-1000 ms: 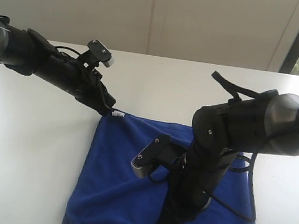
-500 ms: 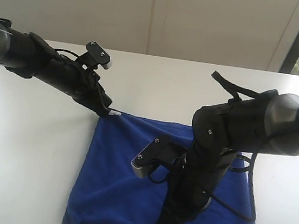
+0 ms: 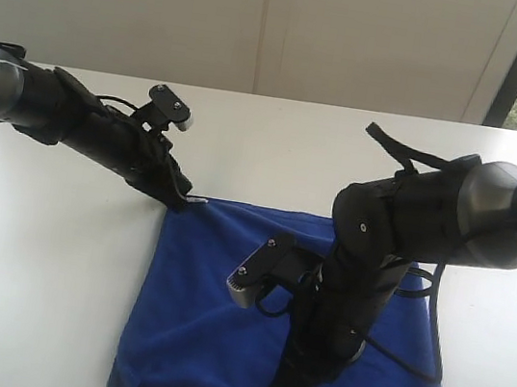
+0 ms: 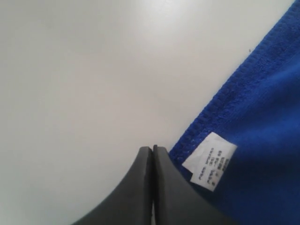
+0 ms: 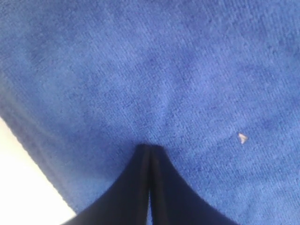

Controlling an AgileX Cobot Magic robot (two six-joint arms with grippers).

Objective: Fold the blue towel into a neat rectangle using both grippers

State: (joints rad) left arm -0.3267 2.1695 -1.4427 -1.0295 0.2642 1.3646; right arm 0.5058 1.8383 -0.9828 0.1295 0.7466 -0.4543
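The blue towel (image 3: 208,332) lies spread on the white bench (image 3: 35,257). Left jaws are pressed shut, with its corner between them and the white tag (image 4: 209,160) just beside. Right jaws, likewise shut, sit over the cloth near its edge.

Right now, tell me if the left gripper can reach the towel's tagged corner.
Yes: the left gripper sits beside the white tag at a corner of the blue towel, with its jaws shut on the cloth.
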